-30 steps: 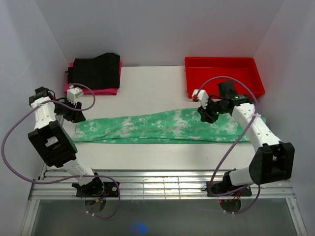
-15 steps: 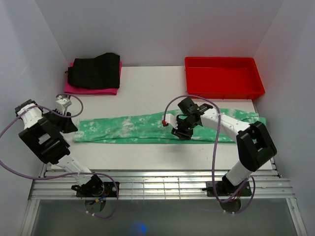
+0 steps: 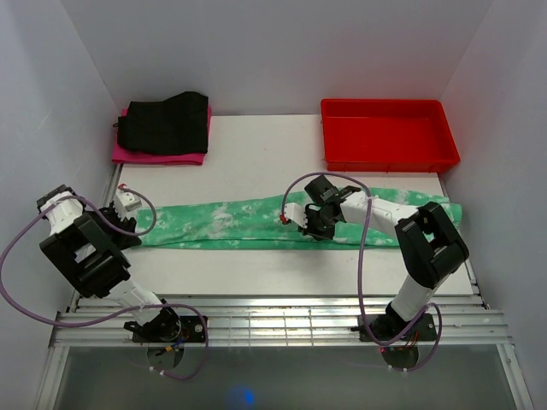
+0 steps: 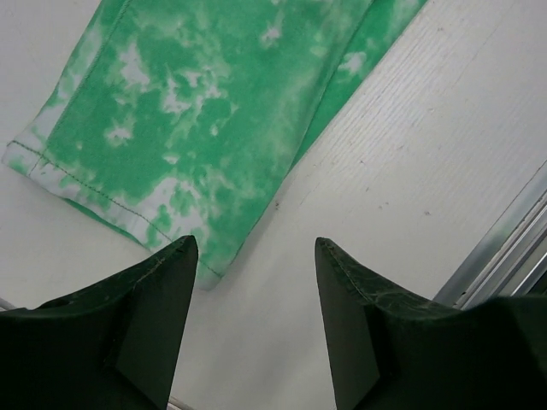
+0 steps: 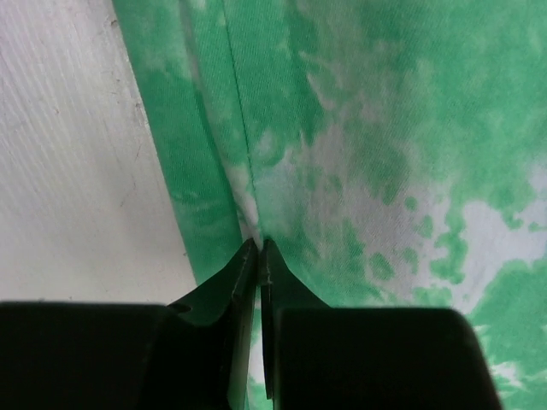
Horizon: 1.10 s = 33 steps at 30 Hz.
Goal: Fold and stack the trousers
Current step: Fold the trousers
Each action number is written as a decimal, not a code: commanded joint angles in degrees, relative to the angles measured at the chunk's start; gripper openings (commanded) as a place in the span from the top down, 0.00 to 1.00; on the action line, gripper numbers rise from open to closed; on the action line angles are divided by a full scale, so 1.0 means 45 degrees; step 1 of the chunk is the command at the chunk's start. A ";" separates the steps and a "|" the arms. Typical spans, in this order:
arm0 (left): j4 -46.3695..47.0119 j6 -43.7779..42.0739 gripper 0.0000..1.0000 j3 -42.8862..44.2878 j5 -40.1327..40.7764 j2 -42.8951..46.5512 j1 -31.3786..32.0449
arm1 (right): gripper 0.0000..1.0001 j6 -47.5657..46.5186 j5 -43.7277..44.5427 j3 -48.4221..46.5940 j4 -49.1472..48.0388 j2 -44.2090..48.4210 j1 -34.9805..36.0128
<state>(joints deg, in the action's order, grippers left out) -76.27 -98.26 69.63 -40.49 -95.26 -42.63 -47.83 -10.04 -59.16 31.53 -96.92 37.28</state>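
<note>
The green tie-dye trousers (image 3: 239,222) lie flat in one long strip across the table, with the hem at the left. My left gripper (image 3: 120,229) is open and empty, low over bare table just beside the hem. In the left wrist view the hem (image 4: 94,192) lies just ahead-left of the gripper (image 4: 255,256). My right gripper (image 3: 312,224) is over the middle of the strip. In the right wrist view it (image 5: 259,248) is shut, with its tips on the trousers (image 5: 385,128) at a seam near the front edge. The fabric there shows a small pucker.
A red tray (image 3: 389,158) stands at the back right. A black garment (image 3: 162,124) lies folded on a pink one (image 3: 158,157) at the back left. A metal rail (image 3: 282,320) runs along the table's near edge. Side walls stand close on both sides.
My right gripper has moved a little left to the middle of the trousers and come down onto the fabric. My left gripper has moved down beside the left hem.
</note>
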 commanded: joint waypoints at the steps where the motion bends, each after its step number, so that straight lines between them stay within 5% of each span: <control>1: 0.0015 -0.2185 0.32 -0.0509 0.0208 0.0407 -0.0018 | 0.92 0.0024 0.0259 0.0138 -0.0346 0.0210 0.0095; 19: 0.1030 -0.5567 0.42 -0.2073 0.0559 0.0310 0.0099 | 0.92 0.0064 0.0358 0.0547 0.0083 0.2203 0.0056; 29: 0.2167 -0.4084 0.74 -0.1785 0.1068 -0.0606 0.0333 | 0.92 -0.0483 0.0337 0.2657 -0.0932 0.1891 -0.0061; 33: 0.0020 -0.2837 0.68 0.0479 -0.0646 -0.1193 -0.0115 | 0.92 -0.0640 0.0338 0.2795 -0.0913 0.2124 -0.0061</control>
<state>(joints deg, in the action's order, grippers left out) -70.32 -112.51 63.99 -36.71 -100.77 -41.78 -49.67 -8.97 -48.10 26.96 -87.68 37.26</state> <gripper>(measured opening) 0.300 0.081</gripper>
